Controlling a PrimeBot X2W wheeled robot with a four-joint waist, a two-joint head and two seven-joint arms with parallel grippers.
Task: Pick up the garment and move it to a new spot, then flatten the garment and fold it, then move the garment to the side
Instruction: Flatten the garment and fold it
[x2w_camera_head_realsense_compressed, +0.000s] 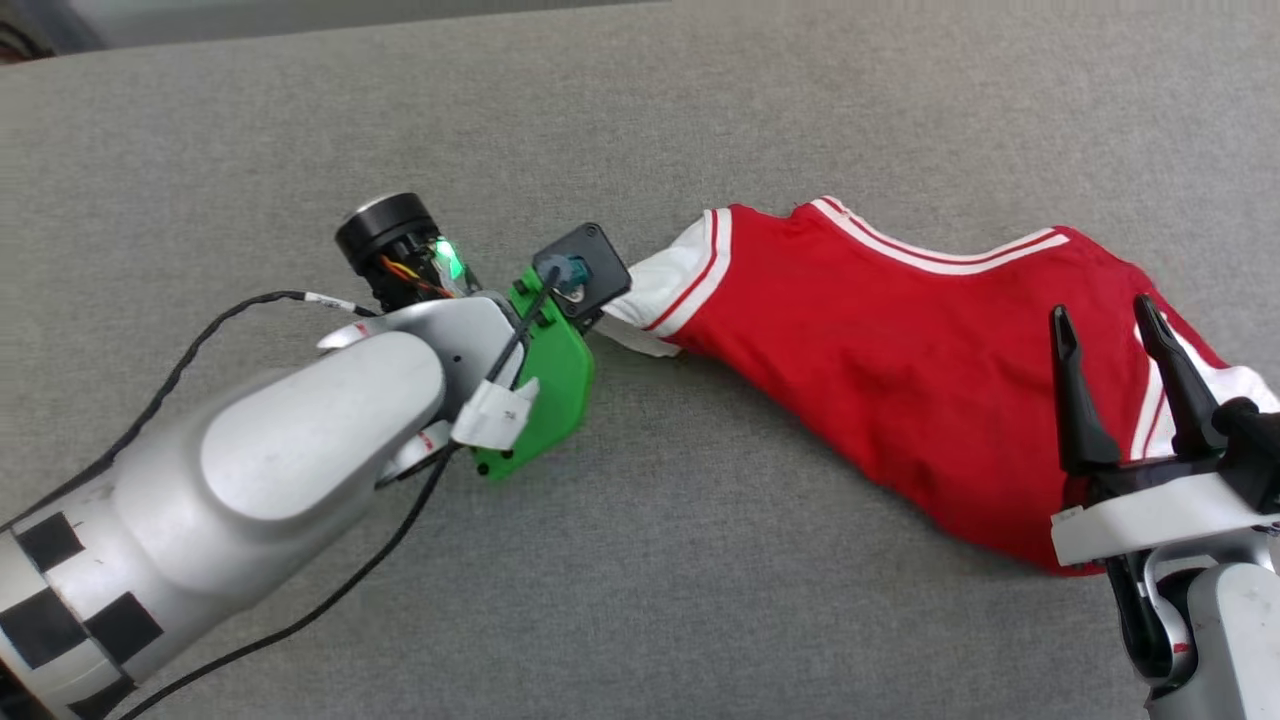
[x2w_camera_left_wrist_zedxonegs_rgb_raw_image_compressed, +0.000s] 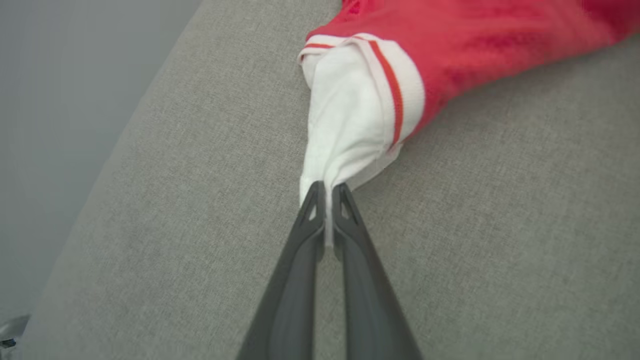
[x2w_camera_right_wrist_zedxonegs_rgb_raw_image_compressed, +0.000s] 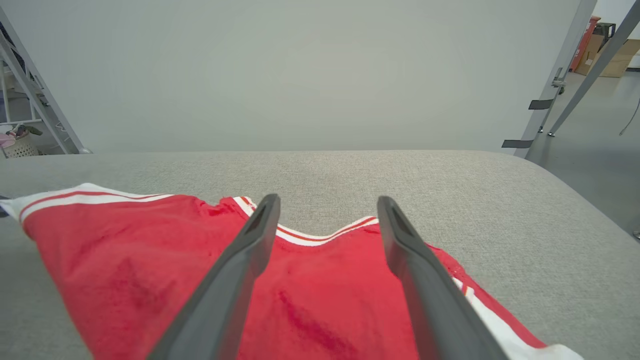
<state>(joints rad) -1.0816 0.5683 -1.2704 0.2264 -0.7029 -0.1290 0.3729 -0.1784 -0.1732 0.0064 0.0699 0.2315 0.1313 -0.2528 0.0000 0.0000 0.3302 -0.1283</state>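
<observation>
While my left end effector (x2w_camera_left_wrist_zedxonegs_rgb_raw_image_compressed: 327, 200) pinches the white sleeve (x2w_camera_left_wrist_zedxonegs_rgb_raw_image_compressed: 345, 115), the garment (x2w_camera_head_realsense_compressed: 860, 340) lies bunched on the grey desk (x2w_camera_head_realsense_compressed: 700, 600); my right end effector (x2w_camera_head_realsense_compressed: 1100, 306) hangs wide over its other end; soft, light, limp cloth, so I'd grip the opposite sleeve (x2w_camera_head_realsense_compressed: 1245, 385) too.

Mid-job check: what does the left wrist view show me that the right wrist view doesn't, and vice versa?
Left wrist view: the left gripper shut on the bunched white sleeve of the garment.
Right wrist view: the right gripper open, its fingers framing the white-edged neckline, with a pale wall and metal frame legs beyond.
Both: the garment's red body lying on the grey fabric surface.
</observation>
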